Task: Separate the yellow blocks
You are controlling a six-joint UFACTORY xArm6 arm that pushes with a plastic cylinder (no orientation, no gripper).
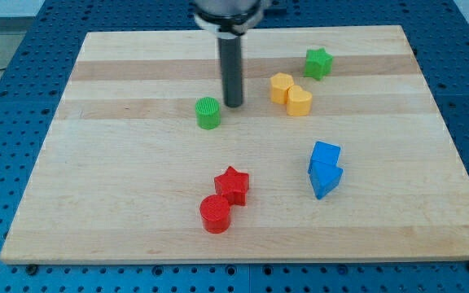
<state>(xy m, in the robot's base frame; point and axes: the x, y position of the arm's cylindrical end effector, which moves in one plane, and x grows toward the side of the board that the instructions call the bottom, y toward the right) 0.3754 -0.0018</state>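
Centrally near the view's top, the arm's dark rod comes down from a housing that the frame's upper edge cuts off, so only its lower rim shows. The rod ends in my tip (pixel 234 105), which rests on the wooden board (pixel 120 203); there are no jaws on this rig, just the bare rod, holding nothing. The tip sits just to the view's right of the green cylinder (pixel 208 113), close beside it, though whether they touch cannot be made out. The two yellow blocks lie further to the view's right of the tip, apart from it: a yellow hexagonal block (pixel 281 87) and a yellow heart-like block (pixel 300 102), pressed against each other, their exact outlines hard to read. A green star (pixel 318 63) stands near them toward the view's top right. Lower down, two blue blocks (pixel 325 168) sit jammed together, their shapes unclear. A red star (pixel 233 185) touches a red cylinder (pixel 216 214) near the view's bottom.
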